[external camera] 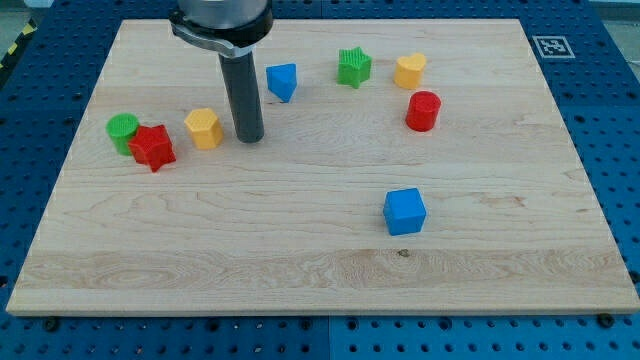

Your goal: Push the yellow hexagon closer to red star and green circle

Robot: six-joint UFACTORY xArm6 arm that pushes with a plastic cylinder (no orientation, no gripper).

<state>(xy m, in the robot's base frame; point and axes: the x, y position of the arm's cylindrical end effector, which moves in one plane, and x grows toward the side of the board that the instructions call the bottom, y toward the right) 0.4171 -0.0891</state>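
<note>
Two yellow (203, 127) (409, 70) | two green (122, 130) (353, 67) | two red (152, 147) (423, 110) | two blue (282, 80) (404, 211)

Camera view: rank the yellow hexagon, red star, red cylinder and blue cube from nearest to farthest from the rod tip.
From my tip:
1. Yellow hexagon, just to its left in the view.
2. Red star, farther left.
3. Red cylinder, toward the view's right.
4. Blue cube, lower right; close to the cylinder's distance.

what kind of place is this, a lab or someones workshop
Most likely a robotics lab bench. A wooden board sits on a blue perforated mounting table, a fiducial marker is stuck at the board's corner, and my tip stands just right of the yellow hexagon among small coloured blocks.
</note>
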